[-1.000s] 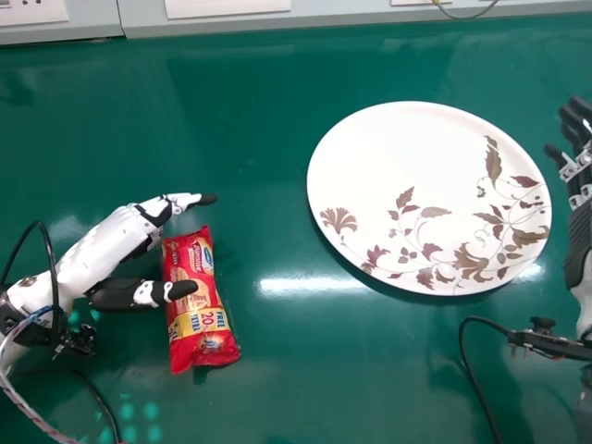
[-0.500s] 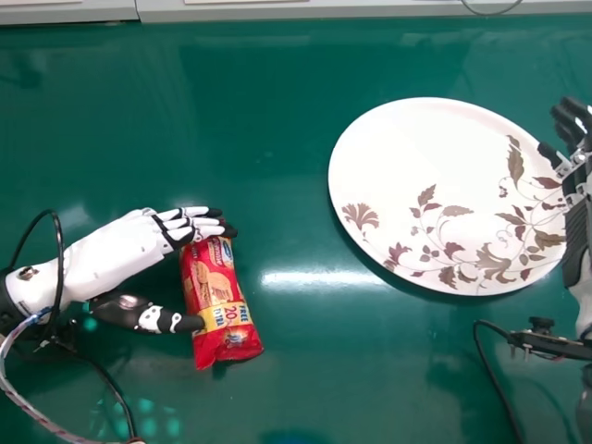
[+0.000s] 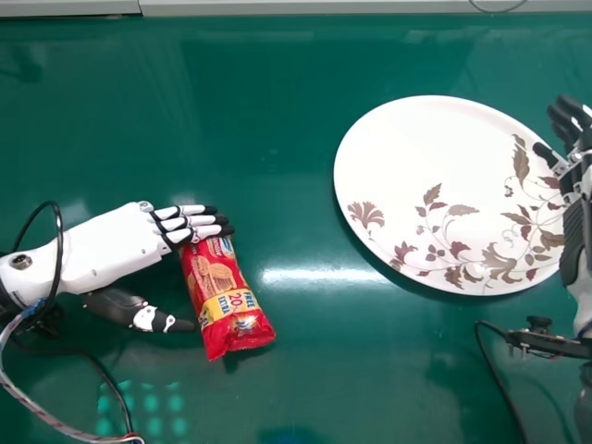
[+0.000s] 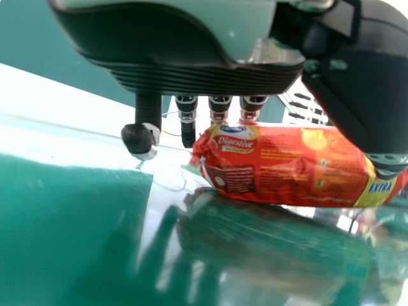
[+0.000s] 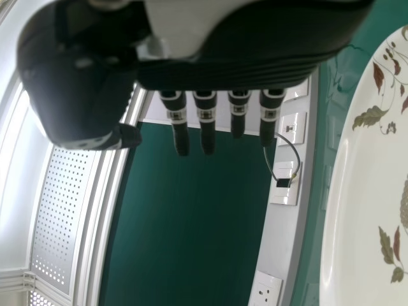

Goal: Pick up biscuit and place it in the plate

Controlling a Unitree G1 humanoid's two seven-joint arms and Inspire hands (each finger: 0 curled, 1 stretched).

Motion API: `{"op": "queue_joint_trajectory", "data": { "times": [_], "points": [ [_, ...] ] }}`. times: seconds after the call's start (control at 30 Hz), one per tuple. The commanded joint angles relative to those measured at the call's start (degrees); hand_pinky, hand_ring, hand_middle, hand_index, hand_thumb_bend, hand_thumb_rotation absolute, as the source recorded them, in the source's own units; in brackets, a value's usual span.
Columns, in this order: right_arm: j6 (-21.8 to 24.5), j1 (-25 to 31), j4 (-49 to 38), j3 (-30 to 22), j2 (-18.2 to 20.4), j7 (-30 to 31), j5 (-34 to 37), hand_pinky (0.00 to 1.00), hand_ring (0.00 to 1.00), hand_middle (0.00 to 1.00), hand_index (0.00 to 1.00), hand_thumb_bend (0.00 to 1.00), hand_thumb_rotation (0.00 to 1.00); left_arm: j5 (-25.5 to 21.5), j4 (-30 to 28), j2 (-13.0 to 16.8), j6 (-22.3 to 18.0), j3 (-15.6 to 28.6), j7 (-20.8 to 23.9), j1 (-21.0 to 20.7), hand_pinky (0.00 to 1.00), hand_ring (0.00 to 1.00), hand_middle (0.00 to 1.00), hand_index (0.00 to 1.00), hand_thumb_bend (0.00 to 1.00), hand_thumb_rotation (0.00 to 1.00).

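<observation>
White-and-black plastic left hand (image 3: 125,242) is presenting straight, unclosed fingers over one end of red-and-yellow film-wrapped biscuit packet (image 3: 222,294). Sound grasping is requiring even thumb-and-finger closure, without crushing.

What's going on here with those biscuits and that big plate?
The robot is at work on getting the biscuits to the plate. Its left hand is at the packet, with straight fingers over one end and the thumb by its side. The packet lies on the table, not yet on the plate. The right hand is open beside the plate, holding nothing.
</observation>
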Motion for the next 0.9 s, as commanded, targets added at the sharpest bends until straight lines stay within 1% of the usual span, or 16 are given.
{"op": "queue_joint_trajectory", "data": {
  "times": [0.0,0.03,0.1,0.17,0.23,0.37,0.47,0.53,0.7,0.8,0.87],
  "points": [
    [-0.77,0.18,0.44,0.1,-0.03,0.15,-0.01,0.93,0.95,0.95,0.92,0.35,0.4,6.35,-0.46,1.86,0.61,-1.23,2.18,0.65,0.0,1.0,1.0,1.0,1.0,0.43],
    [-1.01,0.19,0.54,0.14,-0.05,0.18,-0.16,0.93,0.95,0.95,0.93,0.35,0.4,7.79,-0.8,2.15,0.65,-1.6,3.87,0.25,0.0,1.0,1.0,1.0,1.0,0.44],
    [-1.48,0.21,0.75,0.23,-0.08,0.18,-0.5,0.92,0.95,0.95,0.92,0.34,0.4,10.68,-1.5,2.83,0.97,-2.57,7.21,-0.51,0.0,1.0,1.0,1.0,1.0,0.38],
    [-1.71,0.19,0.92,0.31,0.06,0.07,-0.57,0.91,0.94,0.95,0.92,0.34,0.4,14.99,-3.09,3.65,2.38,-3.69,11.6,-0.97,0.0,1.0,1.0,1.0,1.0,0.35],
    [-1.93,0.14,1.11,0.41,0.13,0.06,-0.61,0.91,0.94,0.94,0.91,0.35,0.4,17.88,-4.96,4.87,3.88,-5.16,14.1,-1.49,0.0,1.0,1.0,1.0,1.0,0.36],
    [-1.83,0.07,1.12,0.77,0.45,-0.09,-0.7,0.9,0.93,0.94,0.91,0.36,0.4,18.59,-5.43,6.42,4.22,-8.39,16.84,-3.38,0.0,1.0,1.0,1.0,1.0,0.29],
    [-1.27,0.17,0.7,1.23,0.79,-0.56,-1.2,0.89,0.92,0.93,0.89,0.38,0.41,20.46,-5.82,7.22,4.95,-10.71,19.81,-4.98,0.0,1.0,1.0,1.0,1.0,0.28],
    [-1.06,0.21,0.54,1.55,0.91,-0.74,-1.62,0.89,0.92,0.93,0.9,0.38,0.42,21.35,-5.99,7.72,5.22,-12.19,21.23,-6.15,0.0,1.0,1.0,1.0,1.0,0.27],
    [-1.8,0.07,0.97,2.35,1.39,-0.94,-1.49,0.89,0.93,0.93,0.89,0.37,0.41,23.76,-7.01,8.72,5.74,-15.72,23.95,-9.02,0.0,1.0,1.0,1.0,1.0,0.31],
    [-1.47,-0.06,1.09,2.62,1.53,-0.95,-1.29,0.88,0.93,0.93,0.9,0.35,0.38,24.85,-6.66,8.44,5.88,-17.78,26.93,-10.42,0.0,1.0,1.0,1.0,1.0,0.31],
    [-1.27,-0.17,1.28,2.68,1.59,-0.89,-0.97,0.88,0.93,0.94,0.91,0.36,0.38,26.02,-6.73,8.57,6.48,-18.96,29.13,-11.06,0.0,1.0,1.0,1.0,1.0,0.32]
  ]
}}
